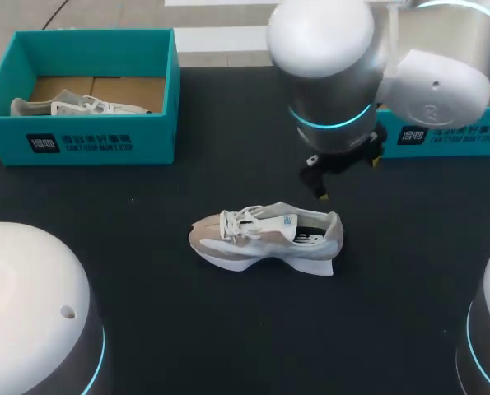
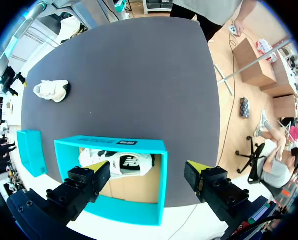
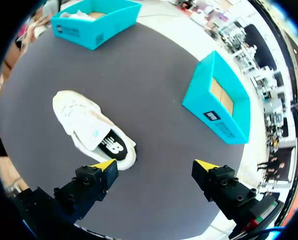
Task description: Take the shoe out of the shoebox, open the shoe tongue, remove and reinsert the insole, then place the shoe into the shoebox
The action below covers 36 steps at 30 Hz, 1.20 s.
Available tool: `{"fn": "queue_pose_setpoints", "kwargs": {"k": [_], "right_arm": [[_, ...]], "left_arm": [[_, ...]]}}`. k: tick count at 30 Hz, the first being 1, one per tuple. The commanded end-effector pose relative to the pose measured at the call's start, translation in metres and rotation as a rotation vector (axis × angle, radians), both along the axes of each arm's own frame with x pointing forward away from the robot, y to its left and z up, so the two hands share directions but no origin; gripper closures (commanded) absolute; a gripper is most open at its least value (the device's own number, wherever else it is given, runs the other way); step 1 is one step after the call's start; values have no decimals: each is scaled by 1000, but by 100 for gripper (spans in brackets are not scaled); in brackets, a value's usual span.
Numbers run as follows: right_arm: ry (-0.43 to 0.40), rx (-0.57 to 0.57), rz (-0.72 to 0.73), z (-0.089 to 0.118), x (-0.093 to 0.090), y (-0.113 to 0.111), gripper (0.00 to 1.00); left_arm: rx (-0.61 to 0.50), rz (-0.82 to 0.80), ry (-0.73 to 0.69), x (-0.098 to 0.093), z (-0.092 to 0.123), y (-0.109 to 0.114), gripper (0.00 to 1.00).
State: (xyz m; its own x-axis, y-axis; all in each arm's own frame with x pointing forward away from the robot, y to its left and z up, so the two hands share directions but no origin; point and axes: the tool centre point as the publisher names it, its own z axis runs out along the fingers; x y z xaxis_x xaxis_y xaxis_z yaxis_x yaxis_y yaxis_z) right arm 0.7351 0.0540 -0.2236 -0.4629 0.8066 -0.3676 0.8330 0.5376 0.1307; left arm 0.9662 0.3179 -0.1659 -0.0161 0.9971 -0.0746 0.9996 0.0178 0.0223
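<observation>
White-and-beige laced sneaker lies on the black tabletop. The spread right hand hovers by its heel and probably needs to pinch the tongue next.

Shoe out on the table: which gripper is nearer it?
Right. The right gripper hangs open beside the heel of the shoe; the left gripper is over the teal shoebox, far from it.
</observation>
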Motion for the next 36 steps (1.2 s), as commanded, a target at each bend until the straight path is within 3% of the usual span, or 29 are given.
{"fn": "queue_pose_setpoints", "kwargs": {"k": [1,13,15,18,25,29,36], "right_arm": [[120,-70,544,11,-4,-17,0],[120,-70,544,11,-4,-17,0],[83,-38,721,7,-8,-22,0],[73,52,821,-4,-16,-31,0],[-10,242,916,-20,-22,-49,0],[19,294,985,-29,-19,-55,0],[-6,398,1013,-45,-15,-65,0]], "left_arm": [[3,0,-4,-2,0,0,0],[3,0,-4,-2,0,0,0],[3,0,-4,-2,0,0,0],[3,0,-4,-2,0,0,0],[3,0,-4,-2,0,0,0],[3,0,-4,-2,0,0,0],[3,0,-4,-2,0,0,0]]}}
